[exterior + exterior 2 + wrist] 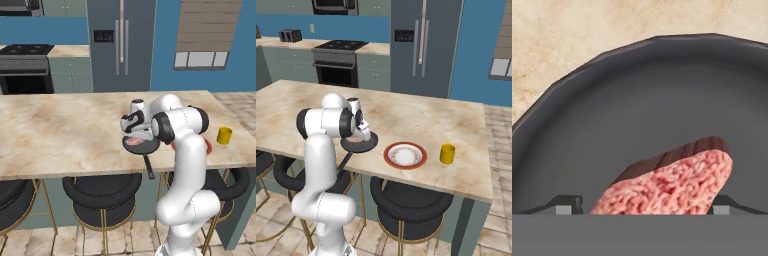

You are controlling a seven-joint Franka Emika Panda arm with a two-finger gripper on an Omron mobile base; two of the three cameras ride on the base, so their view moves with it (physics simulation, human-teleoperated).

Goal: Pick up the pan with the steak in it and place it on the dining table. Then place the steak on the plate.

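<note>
pan (141,145) sat on the tabletop (65,130) beside the plate (405,155); gripper (644,207) hung low in it, fingers apart on either side of the steak (672,187), not clamped.

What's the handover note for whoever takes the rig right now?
Gripper: jaws wide, straddling the steak, not yet shut on it.
Pan: already on the dining table near the front edge, handle sticking out over the edge. Steak lies inside it.
Plate: on the table beside the pan, nothing on it.
Done: pan moved to the table.
Left: grip the steak, lift it, set it on the plate.
</note>
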